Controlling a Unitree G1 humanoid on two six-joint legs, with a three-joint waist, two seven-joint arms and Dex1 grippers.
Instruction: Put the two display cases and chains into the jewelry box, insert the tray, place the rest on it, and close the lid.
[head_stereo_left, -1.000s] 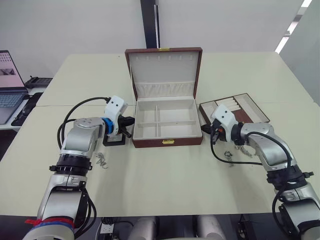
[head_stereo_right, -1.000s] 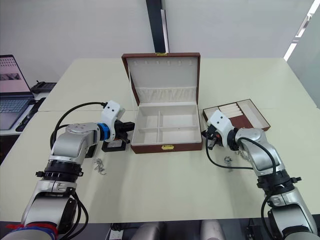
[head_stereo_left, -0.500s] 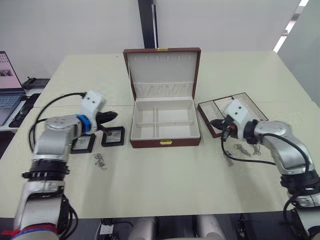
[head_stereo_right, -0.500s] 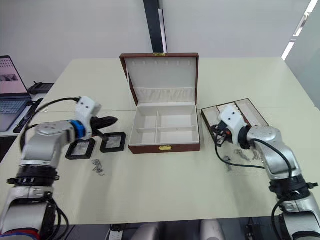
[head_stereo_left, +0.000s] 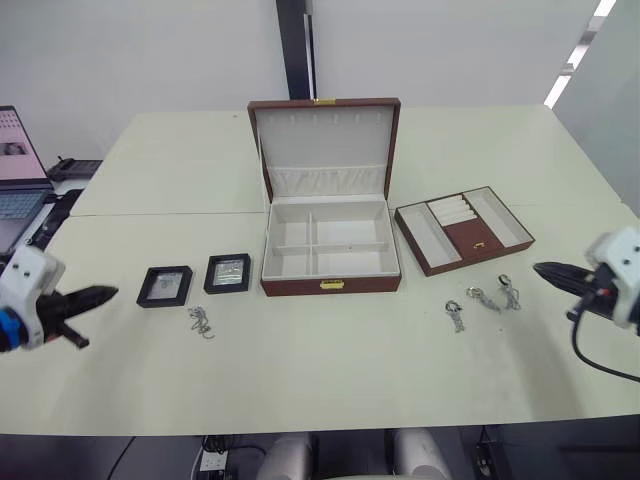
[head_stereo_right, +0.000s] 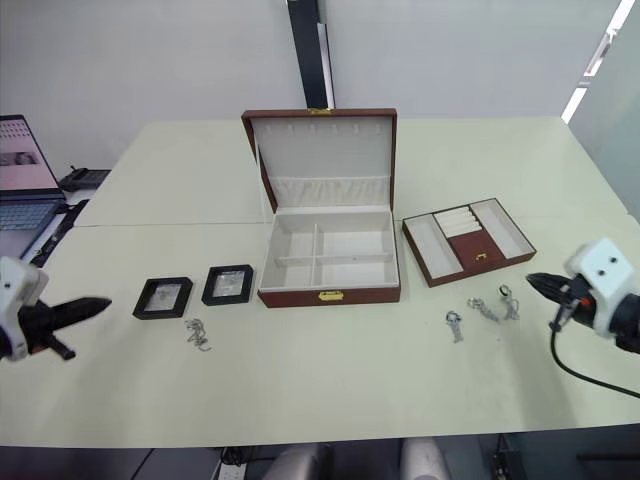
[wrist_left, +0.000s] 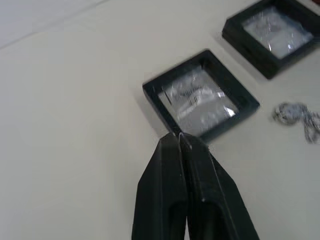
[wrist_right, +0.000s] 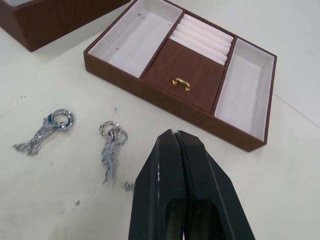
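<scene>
On a pale table, the left gripper (head_stereo_left: 100, 293) hangs at the left edge, fingers pressed together, holding nothing. Next come two cases (head_stereo_left: 165, 286) (head_stereo_left: 228, 273) with a chain (head_stereo_left: 201, 320) in front, the box (head_stereo_left: 330, 250) with lid (head_stereo_left: 326, 140) raised, the tray (head_stereo_left: 463, 227), three silver pieces (head_stereo_left: 484, 298), and the right gripper (head_stereo_left: 548, 270), likewise pinched and empty.

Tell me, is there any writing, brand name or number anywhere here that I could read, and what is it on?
None can be read.
Reddish-brown wooden jewelry box with the open lid: no lettering, just a gold clasp.
Two black-framed square display cases: no labels visible.
Shallow brown tray: no markings.
Open laptop at the left edge: its screen shows an image, too small to read.
</scene>
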